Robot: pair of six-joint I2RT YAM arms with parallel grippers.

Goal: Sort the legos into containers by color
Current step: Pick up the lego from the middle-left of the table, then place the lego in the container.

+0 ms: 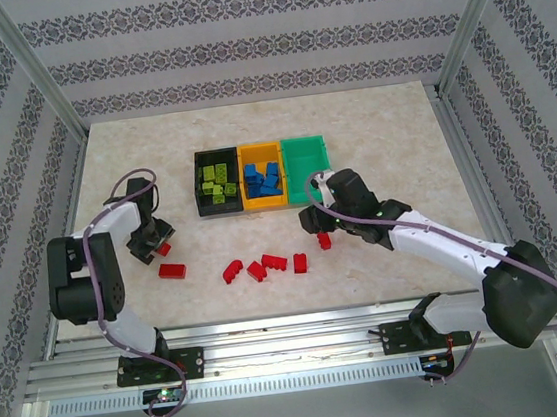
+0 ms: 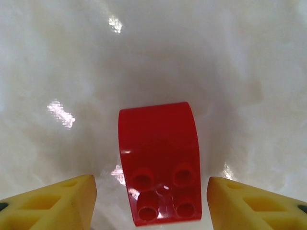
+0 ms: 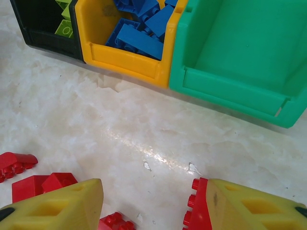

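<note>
Left tool [image 2: 151,189], right tool [image 3: 153,191] unclenched by red legos [image 3: 41,184]; black bin [image 3: 38,36] of lime legos [image 3: 64,28], orange bin [image 3: 124,60] of blue [image 3: 139,40], green bin [image 3: 240,48].

The left hand [image 1: 155,248] is low over the table [image 1: 391,135], a red lego [image 1: 164,249] at its tip and a second red lego [image 1: 172,271] just nearer the bases. The right hand [image 1: 317,224] sits just before the green bin [image 1: 304,151], with the orange bin [image 1: 265,202] and the black bin [image 1: 201,192] further to its left. A loose row of red legos [image 1: 265,266] lies between the hands.
</note>
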